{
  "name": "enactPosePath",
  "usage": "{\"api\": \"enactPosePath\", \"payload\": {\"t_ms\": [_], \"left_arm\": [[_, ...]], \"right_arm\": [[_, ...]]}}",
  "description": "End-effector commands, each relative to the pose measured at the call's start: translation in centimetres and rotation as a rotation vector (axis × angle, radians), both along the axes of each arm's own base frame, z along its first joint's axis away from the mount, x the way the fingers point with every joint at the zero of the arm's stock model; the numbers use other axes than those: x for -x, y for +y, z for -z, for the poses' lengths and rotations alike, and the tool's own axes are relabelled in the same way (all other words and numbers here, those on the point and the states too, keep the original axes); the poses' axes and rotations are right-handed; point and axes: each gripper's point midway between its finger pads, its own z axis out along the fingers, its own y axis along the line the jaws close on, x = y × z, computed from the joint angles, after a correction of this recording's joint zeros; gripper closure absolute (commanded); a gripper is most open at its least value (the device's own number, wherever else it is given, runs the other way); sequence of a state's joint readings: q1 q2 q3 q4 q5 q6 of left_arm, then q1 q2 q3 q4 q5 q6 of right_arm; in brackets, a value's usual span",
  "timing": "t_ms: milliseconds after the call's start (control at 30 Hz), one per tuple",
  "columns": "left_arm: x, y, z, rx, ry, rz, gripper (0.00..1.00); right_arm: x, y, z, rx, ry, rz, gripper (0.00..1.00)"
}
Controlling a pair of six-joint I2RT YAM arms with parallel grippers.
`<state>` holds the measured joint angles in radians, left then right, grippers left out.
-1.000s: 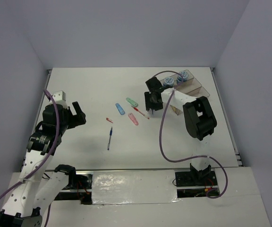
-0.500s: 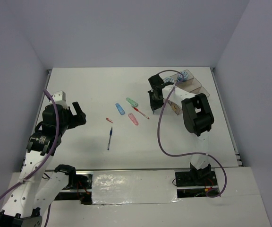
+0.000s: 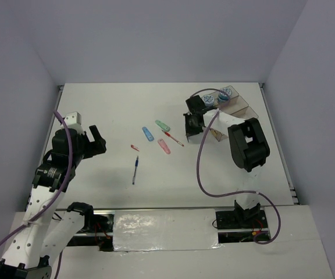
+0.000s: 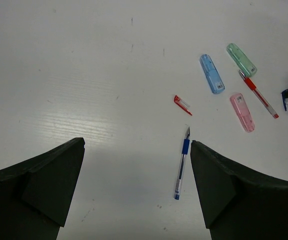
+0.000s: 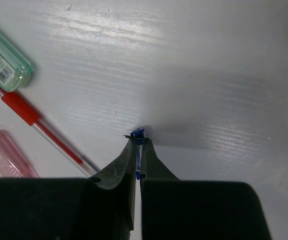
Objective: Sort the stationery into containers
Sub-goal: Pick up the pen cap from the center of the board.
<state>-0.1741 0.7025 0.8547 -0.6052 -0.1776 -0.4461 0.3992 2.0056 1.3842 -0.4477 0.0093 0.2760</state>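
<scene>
Now the right gripper [image 5: 136, 143] squeezes tight on a tiny blue cap [image 5: 138, 133] to carry it to the bins [image 3: 243, 108].

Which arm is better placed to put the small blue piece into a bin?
Right. The right gripper is shut on the small blue piece and stands just beside the bins; the left gripper is open and far from both.

White table [image 3: 97, 104] bears bins [image 3: 248, 110]; blue pen [image 3: 135, 169], red pen [image 3: 174, 139], red bit [image 3: 134, 147]; blue piece [image 3: 148, 134], green piece [image 3: 163, 125], pink piece [image 3: 164, 146].
</scene>
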Motion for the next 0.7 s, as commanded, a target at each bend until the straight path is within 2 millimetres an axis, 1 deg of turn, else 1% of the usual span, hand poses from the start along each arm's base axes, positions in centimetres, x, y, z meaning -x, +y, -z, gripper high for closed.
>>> {"api": "enactPosePath", "payload": {"t_ms": [0,167,200,233,267,300,333,367,400,433,467,500,533,567,600,633,667], "left_arm": [[-0.5,-0.3,-0.9,-0.005,-0.044,0.018,0.01],[-0.6,-1.0,-0.8,0.004,-0.037,0.042,0.01],[-0.6,-1.3,-0.8,0.01,-0.038,0.054,0.01],[-0.5,-1.9,-1.0,0.037,-0.037,0.068,0.01],[-0.2,-2.3,-0.1,0.051,0.017,0.069,0.01],[0.0,-2.7,0.1,0.081,0.044,0.071,0.01],[0.1,-3.5,0.8,0.135,0.079,0.064,0.01],[0.4,-4.7,1.6,0.171,0.119,0.095,0.01],[0.1,-5.5,2.6,0.189,0.152,0.101,0.01],[0.3,-6.2,4.4,0.216,0.197,0.086,0.01],[0.7,-7.4,5.4,0.205,0.221,0.105,0.01],[0.9,-8.4,7.5,0.196,0.269,0.114,0.01],[1.6,-10.3,9.0,0.175,0.312,0.144,0.01],[1.9,-11.2,9.9,0.158,0.327,0.151,0.02],[2.1,-12.3,10.6,0.15,0.334,0.167,0.01],[2.8,-13.5,11.2,0.117,0.35,0.21,0.01],[2.5,-13.2,12.6,0.05,0.383,0.177,0.01]], "right_arm": [[2.0,0.1,1.2,-0.012,0.04,0.0,1.0],[1.9,0.0,0.8,-0.021,0.021,0.02,1.0],[1.2,0.3,-0.5,-0.053,-0.032,0.034,1.0],[1.7,0.2,-0.4,-0.064,-0.038,0.038,1.0],[1.4,0.5,-2.2,-0.106,-0.084,0.066,1.0],[0.9,0.8,-3.2,-0.137,-0.133,0.082,1.0],[1.5,0.4,-3.0,-0.142,-0.132,0.107,1.0],[1.3,0.0,-3.7,-0.133,-0.17,0.151,1.0],[1.2,0.0,-5.7,-0.173,-0.217,0.194,1.0],[1.4,-0.1,-6.0,-0.187,-0.24,0.221,1.0],[1.5,-0.3,-6.9,-0.201,-0.271,0.251,1.0],[1.5,-0.4,-9.4,-0.242,-0.34,0.304,1.0],[2.2,-0.8,-11.4,-0.293,-0.391,0.356,1.0],[2.4,-1.2,-12.3,-0.313,-0.425,0.381,1.0],[2.8,-1.7,-12.8,-0.331,-0.454,0.403,1.0],[3.0,-1.8,-13.8,-0.354,-0.481,0.408,1.0],[3.4,-1.9,-15.7,-0.385,-0.518,0.397,1.0]]}}
